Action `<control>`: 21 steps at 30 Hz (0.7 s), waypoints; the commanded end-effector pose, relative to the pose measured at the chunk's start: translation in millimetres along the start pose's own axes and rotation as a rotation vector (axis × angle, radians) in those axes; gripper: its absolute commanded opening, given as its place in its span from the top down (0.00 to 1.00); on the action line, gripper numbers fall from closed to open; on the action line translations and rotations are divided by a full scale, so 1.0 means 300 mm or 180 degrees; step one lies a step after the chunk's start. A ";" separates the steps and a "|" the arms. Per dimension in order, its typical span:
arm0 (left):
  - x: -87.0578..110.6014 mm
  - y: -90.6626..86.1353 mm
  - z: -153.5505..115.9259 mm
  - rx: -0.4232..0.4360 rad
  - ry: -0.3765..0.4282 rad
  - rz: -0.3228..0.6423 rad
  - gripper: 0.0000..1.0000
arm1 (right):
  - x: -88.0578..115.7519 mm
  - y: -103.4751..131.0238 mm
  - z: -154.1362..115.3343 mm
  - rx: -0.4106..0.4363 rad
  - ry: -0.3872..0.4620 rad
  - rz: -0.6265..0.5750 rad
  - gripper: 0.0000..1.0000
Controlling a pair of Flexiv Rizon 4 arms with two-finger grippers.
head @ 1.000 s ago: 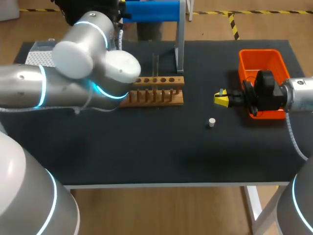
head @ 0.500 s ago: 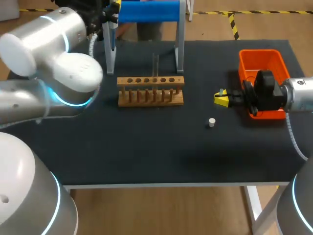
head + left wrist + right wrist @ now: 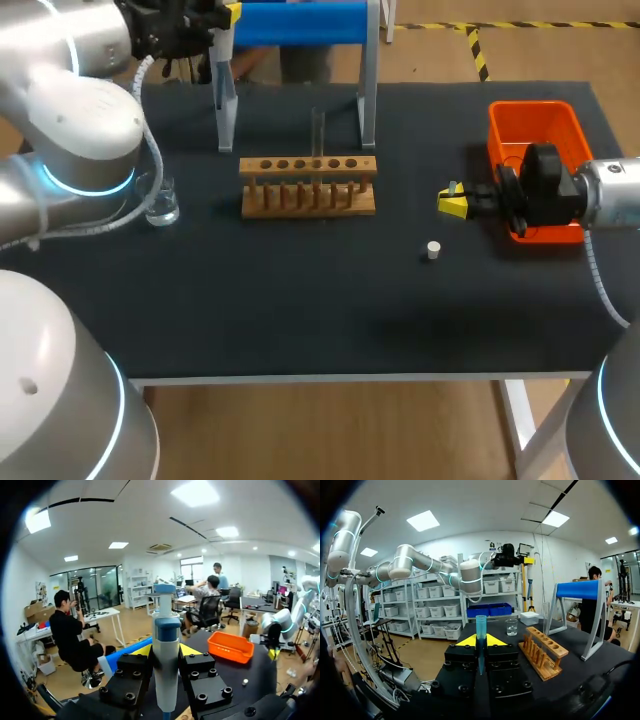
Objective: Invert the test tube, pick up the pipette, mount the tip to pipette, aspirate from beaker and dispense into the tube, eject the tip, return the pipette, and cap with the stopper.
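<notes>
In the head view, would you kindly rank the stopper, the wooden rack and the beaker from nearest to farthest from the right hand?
1. Stopper, just beside the right hand.
2. Wooden rack, mid-table.
3. Beaker, far left.

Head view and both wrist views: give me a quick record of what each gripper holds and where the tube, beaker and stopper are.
left gripper: shut on pipette, near blue stand
right gripper: shut on pipette tip, near orange bin
test tube: upright in wooden rack
beaker: on table, left of rack
stopper: lying loose on table
</notes>
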State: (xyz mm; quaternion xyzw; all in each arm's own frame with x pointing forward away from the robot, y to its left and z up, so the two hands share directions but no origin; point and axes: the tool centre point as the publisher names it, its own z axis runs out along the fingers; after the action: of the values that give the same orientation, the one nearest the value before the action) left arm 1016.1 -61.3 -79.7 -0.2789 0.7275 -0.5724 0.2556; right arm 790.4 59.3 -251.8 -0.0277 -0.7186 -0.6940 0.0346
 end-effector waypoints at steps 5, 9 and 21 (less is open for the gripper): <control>0.155 0.018 -0.133 0.0420 0.0986 0.0028 1.00 | 0.002 0.001 0.001 0.0007 -0.0007 -0.0001 1.00; 0.240 -0.012 -0.154 0.0484 0.1143 0.0066 1.00 | 0.002 0.001 0.001 0.0007 -0.0007 -0.0001 1.00; 0.456 -0.090 -0.176 0.0408 0.1341 0.0206 1.00 | 0.002 0.001 0.001 0.0007 -0.0007 -0.0001 1.00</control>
State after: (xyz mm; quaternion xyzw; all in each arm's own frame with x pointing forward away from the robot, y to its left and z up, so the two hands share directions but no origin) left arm 890.3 -122.7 -52.1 -0.1154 0.7332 -0.6561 0.1366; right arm 790.4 59.3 -251.8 -0.0277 -0.7186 -0.6940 0.0346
